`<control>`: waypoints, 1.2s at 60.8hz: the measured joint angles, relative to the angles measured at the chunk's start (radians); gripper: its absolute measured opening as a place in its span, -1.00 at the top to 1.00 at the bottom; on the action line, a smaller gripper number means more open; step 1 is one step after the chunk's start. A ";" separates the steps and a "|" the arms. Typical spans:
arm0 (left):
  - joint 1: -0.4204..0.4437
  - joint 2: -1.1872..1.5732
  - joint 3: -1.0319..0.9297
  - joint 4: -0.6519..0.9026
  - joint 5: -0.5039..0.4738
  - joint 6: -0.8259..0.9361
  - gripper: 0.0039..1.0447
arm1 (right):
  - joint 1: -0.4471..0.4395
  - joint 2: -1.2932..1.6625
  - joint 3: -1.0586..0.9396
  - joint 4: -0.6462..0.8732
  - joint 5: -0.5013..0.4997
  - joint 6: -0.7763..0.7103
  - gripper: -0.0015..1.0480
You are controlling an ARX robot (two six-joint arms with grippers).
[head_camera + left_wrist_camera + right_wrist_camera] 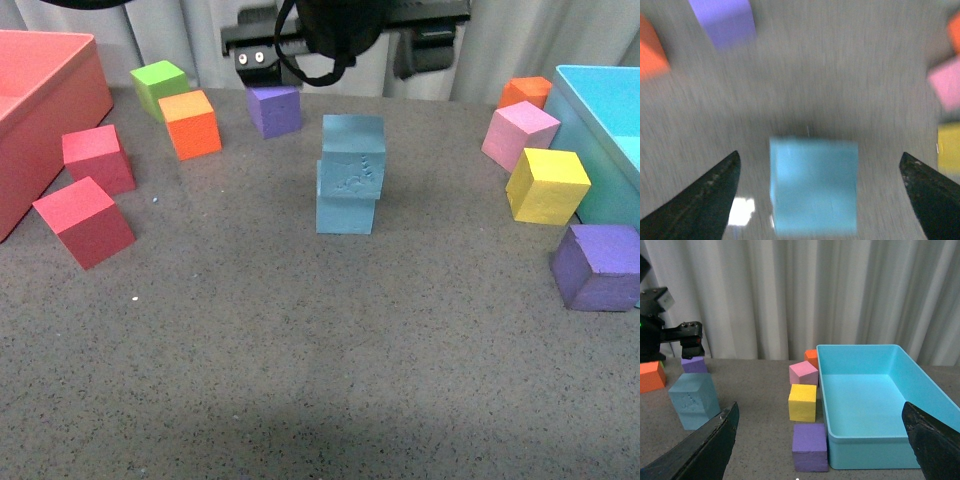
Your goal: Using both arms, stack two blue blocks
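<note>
2 blue blocks (350, 172) stacked mid-tabletop (300, 350) — stack axis vertical, upper cube twisted slightly, embossed face toward camera. Left gripper (820, 192) spread above stack; right gripper (820, 440) spread — empty.

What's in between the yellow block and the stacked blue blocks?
Nothing. In the front view, only bare grey tabletop lies between the yellow block and the stacked blue blocks.

No readable text, labels, brands or numbers anywhere. Only embossed marks, too faint to decipher, on the front face of the upper light sky-blue foam cube (353, 152).
</note>
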 joint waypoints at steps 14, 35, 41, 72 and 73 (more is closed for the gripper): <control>0.105 -0.251 -0.670 1.059 -0.050 0.360 -0.01 | 0.000 0.000 0.000 0.000 0.003 0.000 -0.81; 0.292 -0.605 -1.247 1.345 0.126 0.426 0.93 | 0.000 0.000 0.000 0.000 0.001 0.000 -0.81; 0.326 -0.692 -1.320 1.342 0.159 0.430 0.93 | 0.000 0.000 0.000 0.000 0.001 0.000 -0.81; 0.475 -1.172 -1.553 1.091 0.304 0.433 0.93 | 0.000 0.000 0.000 0.000 0.000 0.000 -0.81; 0.483 -1.180 -1.555 1.086 0.318 0.432 0.93 | 0.000 0.000 0.000 0.000 0.000 0.000 -0.81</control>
